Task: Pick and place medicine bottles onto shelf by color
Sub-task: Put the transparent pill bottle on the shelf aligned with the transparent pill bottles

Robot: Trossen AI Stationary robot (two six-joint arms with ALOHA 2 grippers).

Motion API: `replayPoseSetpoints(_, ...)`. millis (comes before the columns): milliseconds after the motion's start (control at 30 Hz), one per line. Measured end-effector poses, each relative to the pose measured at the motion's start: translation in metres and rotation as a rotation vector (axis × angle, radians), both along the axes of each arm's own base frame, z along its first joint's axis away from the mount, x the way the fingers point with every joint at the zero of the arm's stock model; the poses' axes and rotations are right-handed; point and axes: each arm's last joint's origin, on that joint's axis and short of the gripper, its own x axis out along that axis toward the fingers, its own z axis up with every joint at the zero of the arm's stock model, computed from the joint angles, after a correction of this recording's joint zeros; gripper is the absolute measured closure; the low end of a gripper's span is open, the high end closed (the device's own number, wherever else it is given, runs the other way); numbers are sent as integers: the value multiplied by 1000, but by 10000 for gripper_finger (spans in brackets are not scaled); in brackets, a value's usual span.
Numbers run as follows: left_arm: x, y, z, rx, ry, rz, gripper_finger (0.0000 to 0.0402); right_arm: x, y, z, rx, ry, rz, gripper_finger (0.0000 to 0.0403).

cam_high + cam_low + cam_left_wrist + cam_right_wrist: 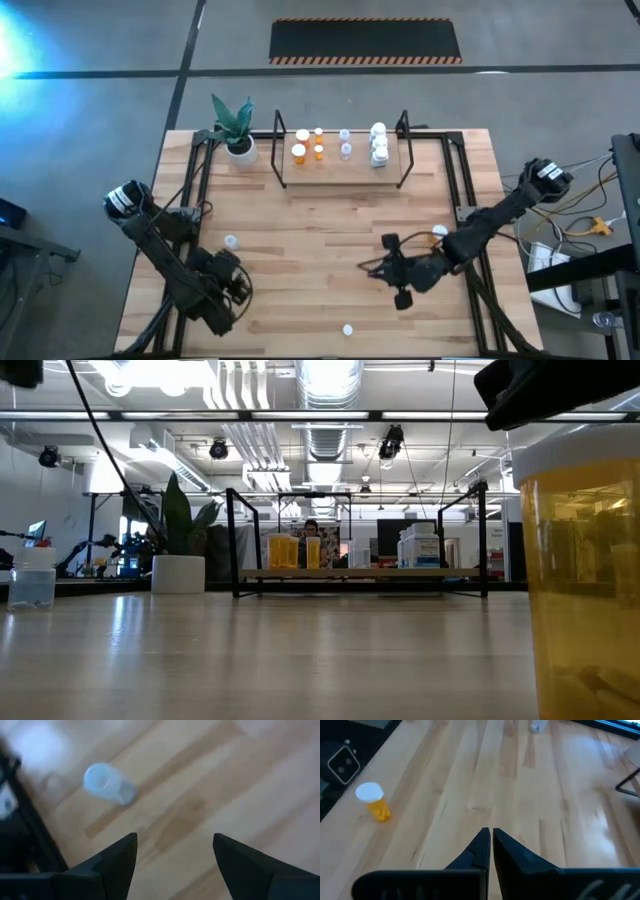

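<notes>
The shelf (340, 165) stands at the table's far middle, holding orange bottles (300, 150), pale ones (345, 143) and white ones (379, 145). A pale bottle (231, 241) (107, 784) stands upright on the table just beyond my left gripper (175, 840) (232, 285), which is open with only bare wood between its fingers. An orange bottle with a white cap (348, 329) (374, 802) stands near the table's near edge. My right gripper (491, 842) (385, 268) is shut and holds nothing, hovering over the table's right middle and pointing toward the left.
A white plant pot (240, 150) stands left of the shelf. Black frame rails (460, 180) run along the table's left and right sides. A small white-capped thing (440, 232) lies by the right arm. Bare wood (310, 240) spreads between the two grippers.
</notes>
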Motion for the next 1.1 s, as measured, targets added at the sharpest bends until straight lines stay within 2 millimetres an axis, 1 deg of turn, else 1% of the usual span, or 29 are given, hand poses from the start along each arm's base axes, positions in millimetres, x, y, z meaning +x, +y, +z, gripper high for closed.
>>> replayPoseSetpoints(100,-8,10,-15,8,-34,153,157,1,10,-10,-34,-1,7,390)
replayPoseSetpoints(267,-24,32,-41,38,-106,360,157,0,20,-21,-89,16,5,390)
replayPoseSetpoints(367,-27,44,-54,45,-144,401,157,-1,22,-22,-92,18,13,390)
replayPoseSetpoints(533,-22,60,-71,83,-257,410,157,-3,22,-17,-80,2,16,390)
replayPoseSetpoints(633,-20,67,-75,133,-253,422,157,-4,21,-13,-71,-10,15,390)
replayPoseSetpoints(767,-17,70,-75,199,-336,383,157,-5,21,-11,-65,-17,15,390)
replayPoseSetpoints(867,-16,70,-74,217,-360,364,160,-5,21,-11,-64,-16,14,390)
replayPoseSetpoints(933,-16,70,-74,217,-359,364,170,-5,21,-11,-58,-15,10,390)
replayPoseSetpoints(1100,-15,69,-74,216,-326,327,207,-5,21,-11,-45,-14,0,390)
